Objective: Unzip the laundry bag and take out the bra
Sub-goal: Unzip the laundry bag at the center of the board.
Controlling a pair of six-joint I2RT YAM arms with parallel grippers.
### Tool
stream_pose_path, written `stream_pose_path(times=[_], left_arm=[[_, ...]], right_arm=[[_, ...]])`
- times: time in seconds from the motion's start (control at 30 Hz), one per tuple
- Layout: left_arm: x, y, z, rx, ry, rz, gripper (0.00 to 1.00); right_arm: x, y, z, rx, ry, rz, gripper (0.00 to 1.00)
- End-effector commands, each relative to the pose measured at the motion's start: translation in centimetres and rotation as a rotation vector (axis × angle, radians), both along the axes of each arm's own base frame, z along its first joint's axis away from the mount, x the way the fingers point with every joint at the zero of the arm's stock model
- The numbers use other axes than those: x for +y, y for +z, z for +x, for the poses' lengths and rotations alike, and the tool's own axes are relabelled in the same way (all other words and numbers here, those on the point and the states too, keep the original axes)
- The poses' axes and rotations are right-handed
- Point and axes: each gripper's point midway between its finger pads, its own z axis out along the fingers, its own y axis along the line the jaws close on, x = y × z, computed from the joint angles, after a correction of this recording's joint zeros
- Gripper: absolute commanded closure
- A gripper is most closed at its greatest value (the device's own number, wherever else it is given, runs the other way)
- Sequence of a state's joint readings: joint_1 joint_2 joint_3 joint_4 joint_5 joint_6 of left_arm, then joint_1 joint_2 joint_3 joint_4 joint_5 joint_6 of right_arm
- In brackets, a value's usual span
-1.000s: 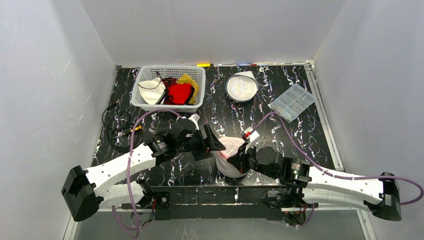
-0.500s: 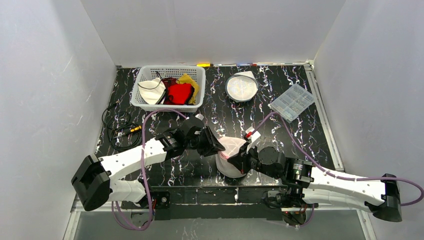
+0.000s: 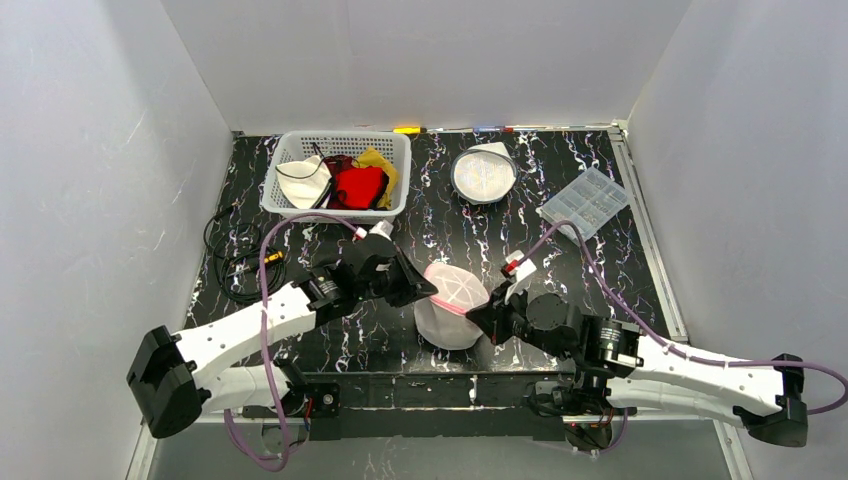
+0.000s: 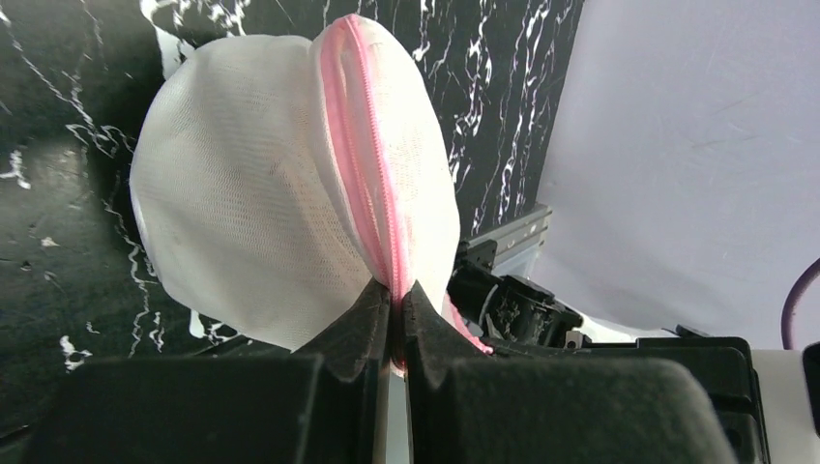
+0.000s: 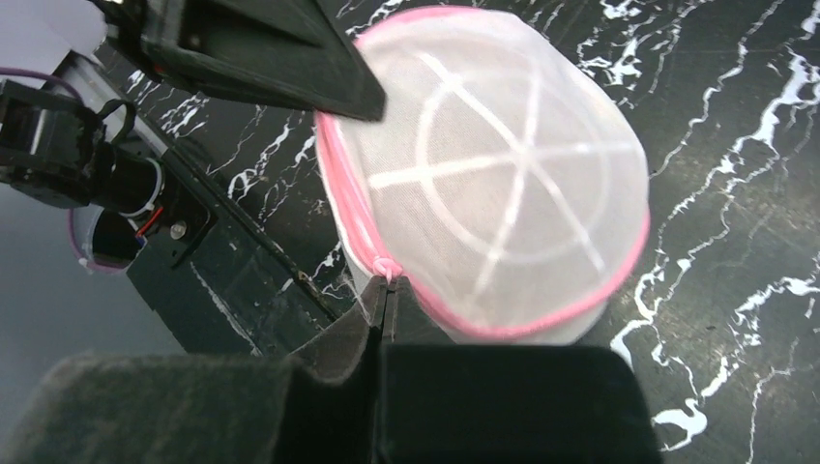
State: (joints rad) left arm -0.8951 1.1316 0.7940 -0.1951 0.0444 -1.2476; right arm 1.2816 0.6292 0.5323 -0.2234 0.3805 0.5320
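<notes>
White basket of red, white and yellow clothes, round dish, clear compartment box, coiled black cable, black marbled table

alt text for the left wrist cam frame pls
The left gripper, jaws closed, pinches the pink zipper that runs over a domed white mesh laundry bag. A black marbled table lies beneath the bag, with a white wall at right.
</notes>
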Motion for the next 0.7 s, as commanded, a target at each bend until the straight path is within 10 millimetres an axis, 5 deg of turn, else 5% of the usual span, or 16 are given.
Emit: stream_pose_path(times=[0.0, 0.37, 0.67], left_arm=[[2.6, 0.6, 1.6, -0.086, 0.065, 0.078, 1.0], [-0.7, 6.9, 3.9, -0.269, -0.226, -0.214, 1.0], [-1.4, 1.6, 4.5, -0.165, -0.293, -0.127, 0.92]], right_arm=[[-2.1, 1.2, 1.6, -0.011, -0.142, 0.005, 0.99], [-2.0, 4.6, 1.4, -0.084, -0.1, 0.104, 0.99], [-0.4, 2.2, 0.8, -0.033, -0.059, 0.108, 0.99]])
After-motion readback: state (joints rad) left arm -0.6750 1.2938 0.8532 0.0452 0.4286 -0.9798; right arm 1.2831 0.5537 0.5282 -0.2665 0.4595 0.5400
